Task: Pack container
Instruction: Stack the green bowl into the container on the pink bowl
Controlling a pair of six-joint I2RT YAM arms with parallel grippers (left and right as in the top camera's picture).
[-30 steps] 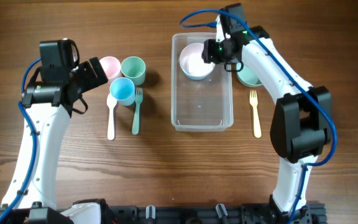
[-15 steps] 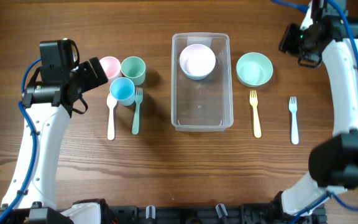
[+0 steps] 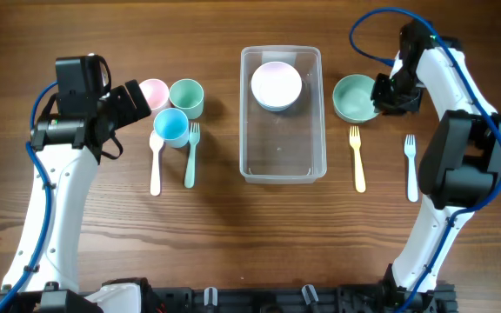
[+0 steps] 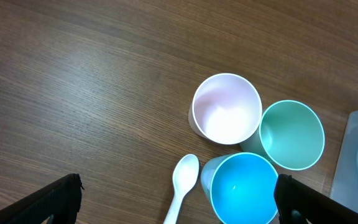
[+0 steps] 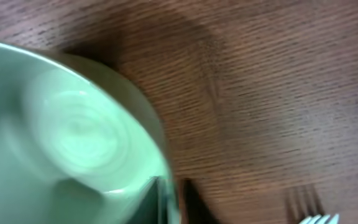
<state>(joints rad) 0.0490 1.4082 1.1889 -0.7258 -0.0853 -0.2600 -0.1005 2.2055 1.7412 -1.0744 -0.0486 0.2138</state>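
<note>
One pink bowl (image 3: 276, 84) sits at the far end of the container (image 3: 283, 149) on the counter (image 3: 233, 235), so we straddle the rim of the green bowl (image 3: 352, 97) with the right pincer (image 3: 384, 94), clamped or not we can't tell; left pincer (image 4: 179, 200) gapes wide, empty.

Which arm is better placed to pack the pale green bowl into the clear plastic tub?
Right. The right gripper is at the pale green bowl; the left gripper hangs well to the left of the clear plastic tub.
</note>
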